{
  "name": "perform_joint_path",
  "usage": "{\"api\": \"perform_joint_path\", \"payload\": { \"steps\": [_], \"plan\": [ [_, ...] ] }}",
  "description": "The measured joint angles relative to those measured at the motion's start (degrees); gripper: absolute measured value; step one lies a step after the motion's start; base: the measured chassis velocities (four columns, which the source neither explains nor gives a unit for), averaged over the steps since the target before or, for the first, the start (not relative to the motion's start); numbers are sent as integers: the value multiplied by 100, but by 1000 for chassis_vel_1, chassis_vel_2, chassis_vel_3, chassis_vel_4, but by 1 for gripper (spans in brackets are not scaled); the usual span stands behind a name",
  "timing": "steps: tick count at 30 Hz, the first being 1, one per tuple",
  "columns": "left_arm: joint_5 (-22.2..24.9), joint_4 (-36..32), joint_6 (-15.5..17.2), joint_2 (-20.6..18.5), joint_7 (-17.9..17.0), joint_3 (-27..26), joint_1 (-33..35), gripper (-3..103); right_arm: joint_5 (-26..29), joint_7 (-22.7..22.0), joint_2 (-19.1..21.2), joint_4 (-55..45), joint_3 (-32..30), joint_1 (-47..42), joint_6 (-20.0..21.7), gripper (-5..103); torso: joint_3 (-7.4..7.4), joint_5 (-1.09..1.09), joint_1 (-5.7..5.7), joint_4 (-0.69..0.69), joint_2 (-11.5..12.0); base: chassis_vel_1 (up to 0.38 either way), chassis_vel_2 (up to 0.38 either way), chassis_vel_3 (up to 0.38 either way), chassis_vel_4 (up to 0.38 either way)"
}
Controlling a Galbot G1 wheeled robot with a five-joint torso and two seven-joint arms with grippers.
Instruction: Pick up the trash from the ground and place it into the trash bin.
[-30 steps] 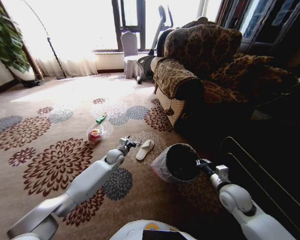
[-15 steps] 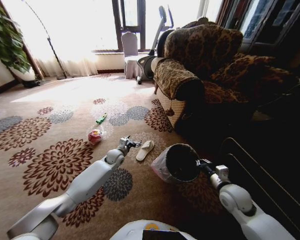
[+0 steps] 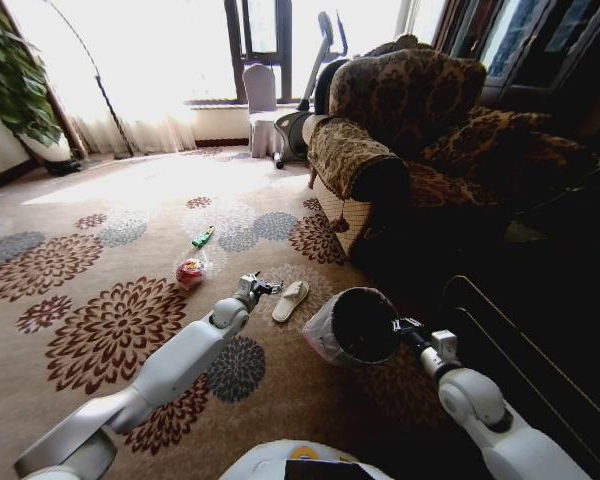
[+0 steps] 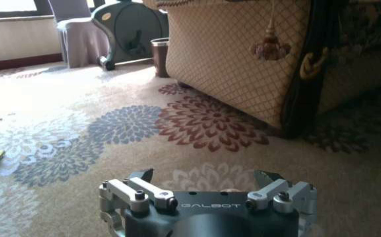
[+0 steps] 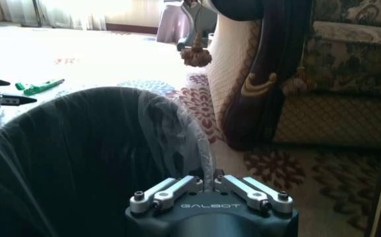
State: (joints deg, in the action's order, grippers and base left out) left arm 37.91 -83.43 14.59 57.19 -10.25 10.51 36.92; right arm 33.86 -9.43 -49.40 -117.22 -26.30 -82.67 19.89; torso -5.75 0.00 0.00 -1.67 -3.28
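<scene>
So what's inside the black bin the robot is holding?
The trash bin, pinched at its rim by the right gripper, shows only its dark, bag-lined inside. Its bottom is in shadow, so I can't tell if trash is there.

Flower-patterned carpet (image 3: 100, 330) underfoot. Lying on it: red-white round packet (image 3: 189, 271) at centre-left, green wrapper (image 3: 202, 237) farther back, pale slipper (image 3: 290, 299) just right. Armchair (image 3: 400, 150) standing far right.

I read "GALBOT" in pale letters on the body of the left gripper (image 4: 205, 178), just behind its spread fingers, and again on the right gripper (image 5: 209, 183).
</scene>
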Motion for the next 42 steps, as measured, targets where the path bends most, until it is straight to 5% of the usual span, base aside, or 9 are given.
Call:
{"api": "perform_joint_path", "payload": {
  "steps": [10,15,18,42],
  "plan": [
    [-19,-20,0,5,-31,-6,9,100,1,-126,-22,-35,0,-2,10,2,-1,0,0,-2,0,0,0,0,0],
    [-350,-437,177,141,-555,-62,486,100,-45,-648,-152,-362,-53,-37,71,2,-1,-9,0,1,0,0,0,0,0],
    [-334,-529,185,135,-563,-83,548,100,12,-663,-159,-381,-59,-49,77,2,0,7,0,-2,0,0,0,0,0],
    [-304,-192,81,126,-334,-129,506,100,96,-580,-115,-367,-82,-27,109,2,0,1,0,0,0,0,0,0,0]
  ]
}}
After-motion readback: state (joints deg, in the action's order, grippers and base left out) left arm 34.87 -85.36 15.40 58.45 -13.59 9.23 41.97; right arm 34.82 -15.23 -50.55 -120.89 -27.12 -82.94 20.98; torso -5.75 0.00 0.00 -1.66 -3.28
